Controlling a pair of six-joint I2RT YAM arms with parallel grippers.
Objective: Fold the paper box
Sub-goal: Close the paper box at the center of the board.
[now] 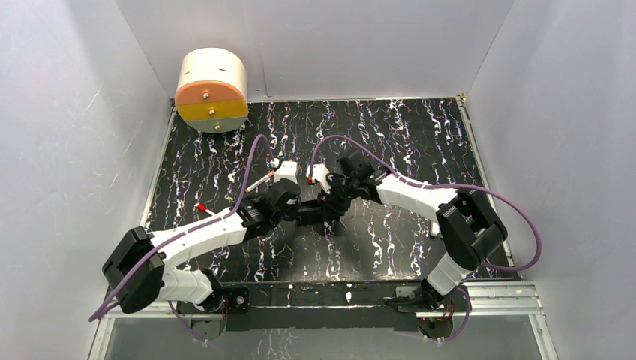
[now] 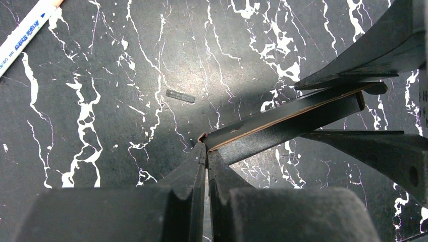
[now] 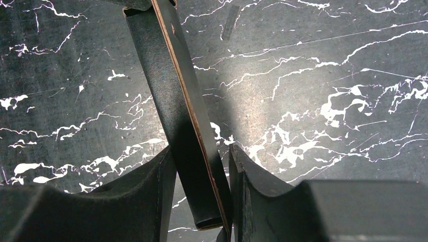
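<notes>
One paper box (image 2: pixel 292 123) | left claw (image 2: pixel 207 150) pinching its corner | right claw (image 3: pixel 202 150) straddling it (grip unclear) | pen (image 2: pixel 25 30) print illegible

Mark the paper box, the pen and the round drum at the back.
paper box (image 3: pixel 172 111), right wrist view, on its black face.
pen (image 2: pixel 22 35), left wrist view, on its white barrel.
round drum (image 1: pixel 217 69), top view, on its cream side.

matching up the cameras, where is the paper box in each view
top external: paper box at centre, between the arms.
left wrist: paper box slants from centre toward upper right.
right wrist: paper box slants from top left to bottom centre.
shared landmark: white-veined black tabletop.
</notes>
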